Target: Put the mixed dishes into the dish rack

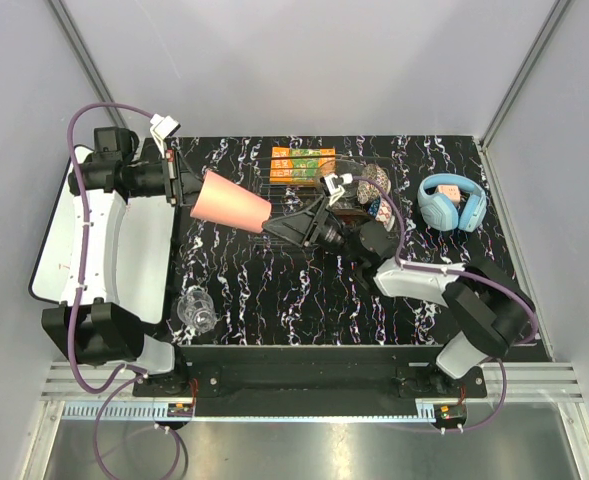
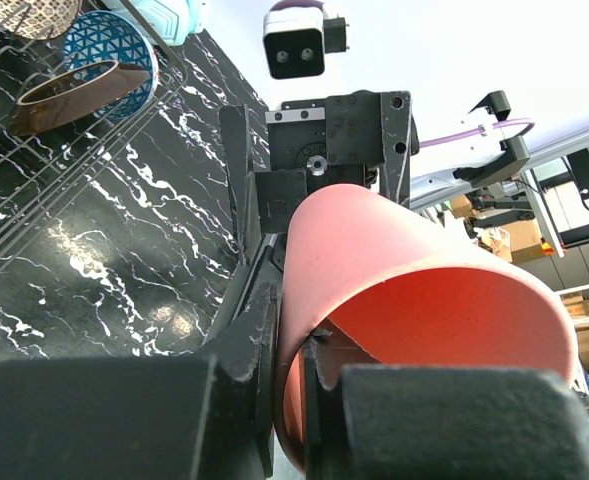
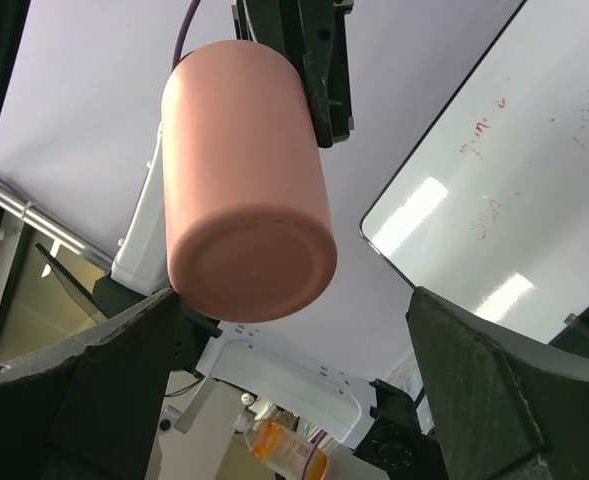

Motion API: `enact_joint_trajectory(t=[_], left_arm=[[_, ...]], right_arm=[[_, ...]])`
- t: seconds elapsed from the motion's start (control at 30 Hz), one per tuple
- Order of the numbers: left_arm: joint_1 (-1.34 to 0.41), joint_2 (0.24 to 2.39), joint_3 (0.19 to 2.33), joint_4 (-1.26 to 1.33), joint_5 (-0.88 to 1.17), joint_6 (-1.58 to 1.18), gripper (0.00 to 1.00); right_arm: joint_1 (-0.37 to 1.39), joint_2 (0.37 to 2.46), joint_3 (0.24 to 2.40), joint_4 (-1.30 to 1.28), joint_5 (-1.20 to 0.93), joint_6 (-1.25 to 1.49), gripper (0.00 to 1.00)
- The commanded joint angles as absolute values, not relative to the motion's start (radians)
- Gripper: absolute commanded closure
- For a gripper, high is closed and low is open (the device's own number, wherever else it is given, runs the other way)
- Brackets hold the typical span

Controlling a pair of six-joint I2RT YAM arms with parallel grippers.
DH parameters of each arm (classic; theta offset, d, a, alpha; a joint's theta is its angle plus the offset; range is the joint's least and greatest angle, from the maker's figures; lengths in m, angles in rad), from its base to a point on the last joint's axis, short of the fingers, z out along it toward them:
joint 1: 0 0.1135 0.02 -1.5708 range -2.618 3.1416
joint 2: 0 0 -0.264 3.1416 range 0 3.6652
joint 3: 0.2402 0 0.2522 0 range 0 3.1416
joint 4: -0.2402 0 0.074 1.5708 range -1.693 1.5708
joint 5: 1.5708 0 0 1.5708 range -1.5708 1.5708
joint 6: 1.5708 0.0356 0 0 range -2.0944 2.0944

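- left gripper clenched on the rim of the pink cup; cup held sideways in the air, just left of the dish rack
- right gripper spread wide; its fingers sit either side of the cup's base

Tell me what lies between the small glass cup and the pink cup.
Nothing but bare black marbled tabletop, seen in the top view. The pink cup is held off the table in the left gripper.

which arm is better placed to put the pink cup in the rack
Probably right: the right gripper is open at the base of the pink cup, its arm over the dish rack. The left gripper only clamps the rim.
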State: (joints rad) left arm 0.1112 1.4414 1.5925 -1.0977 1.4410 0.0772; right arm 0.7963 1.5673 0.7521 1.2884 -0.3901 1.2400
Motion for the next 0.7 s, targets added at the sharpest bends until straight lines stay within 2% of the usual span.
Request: enact_joint_trajectory(t=[0.0,0.5,0.6,0.67], left_arm=[[0.103,1.422,1.589,-1.089,1.666,0.077,1.00],[0.094,1.428,1.574,-1.091,1.624,0.091,1.00],[0.094,1.431,1.575,-1.089,1.614,0.094,1.00],[0.094,1.434,1.577,-1.088,1.611,0.094,1.00]], right_arm=[[0.796,1.629,0.851,1.473,-0.419,1.284,0.00],[0.818,1.730,1.017,1.476,-0.462,1.313,0.01],[0.819,1.740,1.025,1.476,-0.471,1.322,0.07],[0.821,1.740,1.026,1.470,-0.483,1.325,0.16]])
